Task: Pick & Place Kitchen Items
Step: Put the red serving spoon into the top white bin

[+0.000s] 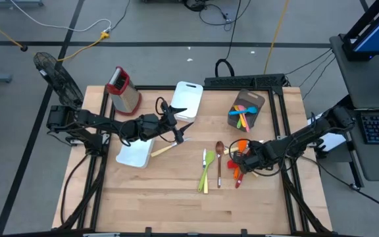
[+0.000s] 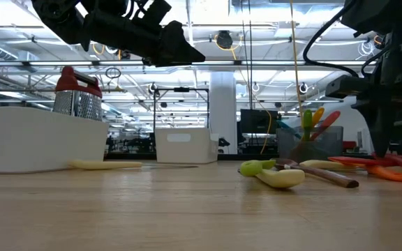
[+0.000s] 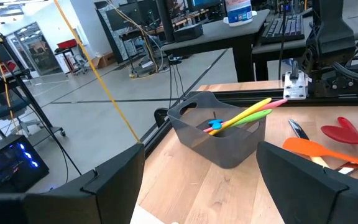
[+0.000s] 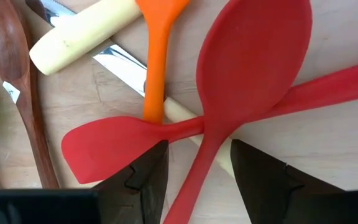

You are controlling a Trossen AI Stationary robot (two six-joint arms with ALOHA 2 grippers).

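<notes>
The right gripper (image 4: 194,180), fingers spread, hovers over the glossy red spoon (image 4: 253,68) crossing a red spatula (image 4: 104,149), at 4 o'clock on the table (image 1: 156,197). The left gripper (image 1: 179,135) is open mid-table.

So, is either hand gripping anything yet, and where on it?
Nothing held. The right hand is open over the red spoon's handle; the left hand is open and empty.

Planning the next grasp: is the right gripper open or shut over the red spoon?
Open. The right gripper has its fingers apart, straddling the red spoon handle, not yet clamping it.
</notes>
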